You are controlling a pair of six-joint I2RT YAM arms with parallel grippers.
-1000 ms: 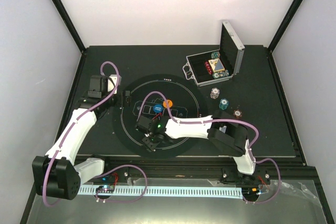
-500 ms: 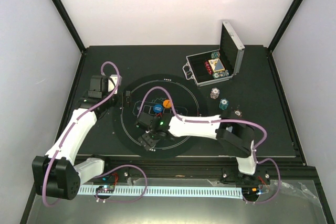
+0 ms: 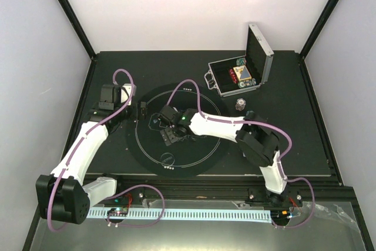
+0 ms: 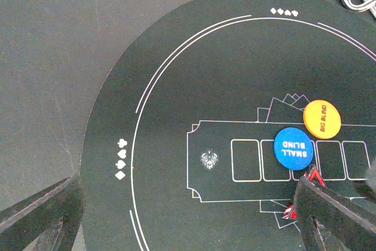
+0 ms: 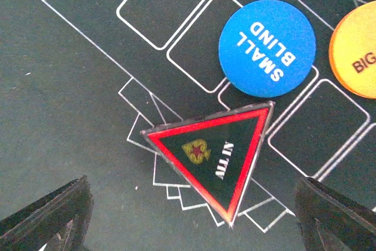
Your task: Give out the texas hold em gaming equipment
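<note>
Hovering with jaws wide, right gripper (image 5: 194,210) sits over 1 red triangle marker (image 5: 214,154) beside blue disc (image 5: 267,48). Left gripper (image 4: 188,221): wide, empty.

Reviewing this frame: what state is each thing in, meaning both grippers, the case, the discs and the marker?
left gripper: open, empty.
right gripper: open, empty, fingers either side of the marker.
red triangle marker: flat on the black mat, face up, free of both fingers.
blue disc: flat on the mat, label up.
orange disc: flat on the mat, label up.
silver case: open, lid raised.
</note>
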